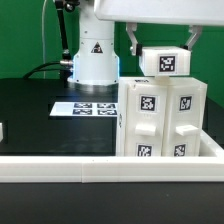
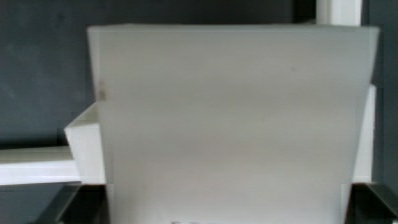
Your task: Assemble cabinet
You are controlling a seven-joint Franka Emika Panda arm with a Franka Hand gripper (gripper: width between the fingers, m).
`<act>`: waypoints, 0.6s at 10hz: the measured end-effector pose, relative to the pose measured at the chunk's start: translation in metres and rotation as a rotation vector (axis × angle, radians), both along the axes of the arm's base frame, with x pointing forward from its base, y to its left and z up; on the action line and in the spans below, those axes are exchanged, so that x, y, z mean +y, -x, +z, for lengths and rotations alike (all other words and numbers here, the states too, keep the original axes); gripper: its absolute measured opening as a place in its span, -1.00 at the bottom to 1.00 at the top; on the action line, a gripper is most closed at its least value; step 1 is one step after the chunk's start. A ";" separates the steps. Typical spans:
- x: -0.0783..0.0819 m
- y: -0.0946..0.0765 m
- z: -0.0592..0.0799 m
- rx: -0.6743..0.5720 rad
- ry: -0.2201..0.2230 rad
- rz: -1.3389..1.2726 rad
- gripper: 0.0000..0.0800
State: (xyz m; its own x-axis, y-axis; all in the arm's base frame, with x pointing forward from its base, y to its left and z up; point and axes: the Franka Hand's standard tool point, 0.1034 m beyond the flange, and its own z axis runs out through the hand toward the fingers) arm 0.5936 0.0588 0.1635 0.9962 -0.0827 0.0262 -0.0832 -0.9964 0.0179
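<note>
Black table (image 1: 40, 110), green backdrop. Your cabinet (image 1: 160, 120) stands upright at the exterior view's right, just behind the white front rail (image 1: 100, 165), with 4 tags showing on its front. Gripper (image 1: 163, 48) hangs above it, jaws either side of a small tagged block (image 1: 165, 62), slightly tilted at the cabinet's top. The jaws clamp it. Marker board (image 1: 85, 106) lies flat near the robot base (image 1: 92, 60). Wrist view: a white slab (image 2: 222, 110) fills most of it.
</note>
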 end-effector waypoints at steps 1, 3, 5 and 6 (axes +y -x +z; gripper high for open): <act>0.000 -0.001 0.000 -0.011 0.000 0.000 0.41; 0.000 -0.002 0.000 -0.012 0.000 0.000 0.41; 0.000 -0.002 0.000 -0.012 0.000 0.000 0.41; 0.000 -0.002 0.000 -0.012 0.000 0.000 0.41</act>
State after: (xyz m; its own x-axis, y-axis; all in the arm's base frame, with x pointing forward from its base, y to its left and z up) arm 0.5951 0.0589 0.1637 0.9959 -0.0826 0.0377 -0.0832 -0.9964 0.0165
